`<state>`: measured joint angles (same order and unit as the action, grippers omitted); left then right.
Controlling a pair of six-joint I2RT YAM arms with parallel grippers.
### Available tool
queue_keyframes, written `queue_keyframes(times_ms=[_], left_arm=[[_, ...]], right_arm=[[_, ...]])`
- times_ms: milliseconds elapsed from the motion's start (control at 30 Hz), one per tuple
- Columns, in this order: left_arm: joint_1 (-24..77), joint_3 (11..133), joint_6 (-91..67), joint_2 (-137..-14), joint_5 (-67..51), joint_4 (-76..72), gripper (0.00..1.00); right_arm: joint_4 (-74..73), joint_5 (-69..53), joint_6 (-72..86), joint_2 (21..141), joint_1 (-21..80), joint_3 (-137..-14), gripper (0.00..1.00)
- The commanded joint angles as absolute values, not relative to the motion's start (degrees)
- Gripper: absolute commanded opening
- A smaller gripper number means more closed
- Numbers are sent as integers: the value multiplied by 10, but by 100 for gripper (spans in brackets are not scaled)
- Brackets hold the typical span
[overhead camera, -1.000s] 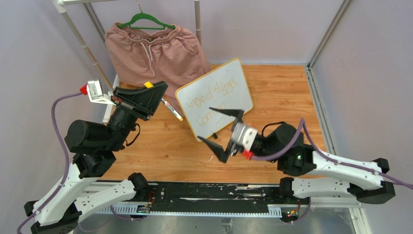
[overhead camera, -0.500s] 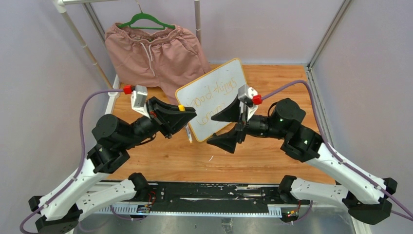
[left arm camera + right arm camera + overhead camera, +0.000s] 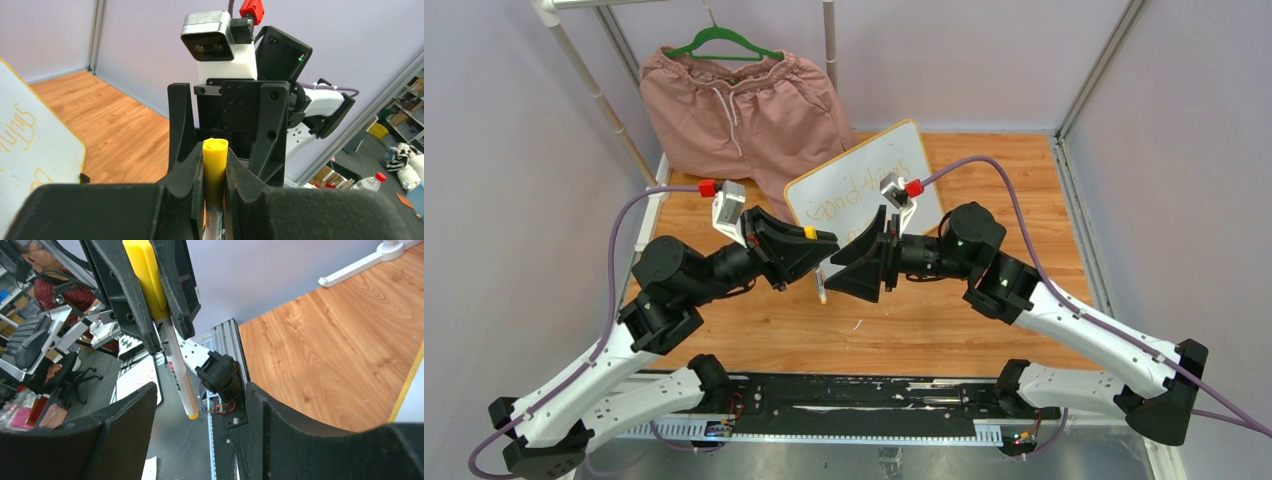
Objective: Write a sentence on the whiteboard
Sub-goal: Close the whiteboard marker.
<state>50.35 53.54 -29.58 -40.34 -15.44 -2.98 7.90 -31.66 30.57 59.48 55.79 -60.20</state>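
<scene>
- The sentence's (image 3: 856, 195) 2nd line is hidden behind the right gripper (image 3: 839, 270).
- The whiteboard (image 3: 30, 165) runs off the left wrist view's edge.
- There the marker's (image 3: 215, 160) lower body is buried between black fingers.

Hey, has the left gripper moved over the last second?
Yes. The left gripper swung right and nearer, from beside the pink shorts to the left edge of the yellow-framed white whiteboard.

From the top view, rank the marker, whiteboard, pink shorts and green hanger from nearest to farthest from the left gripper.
1. Marker: clamped in the jaws of the left gripper.
2. Whiteboard: just beyond it, to the right.
3. Pink shorts: at the back, slightly left.
4. Green hanger: above the shorts, farthest back.
</scene>
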Motion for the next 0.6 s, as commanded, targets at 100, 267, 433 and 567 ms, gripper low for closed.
queue_keyframes(times_ms=[100,267,433,567], left_arm=[[503,517,-341,-403,-144,-93,0],[504,498,-368,-406,-136,-118,0],[504,499,-377,-412,-140,-119,0],[504,495,-383,-412,-139,-122,0]], right_arm=[[196,-291,359,592,552,-575,65],[222,-304,374,609,558,-578,61],[215,-307,374,620,562,-587,54],[217,-306,376,627,567,-585,43]])
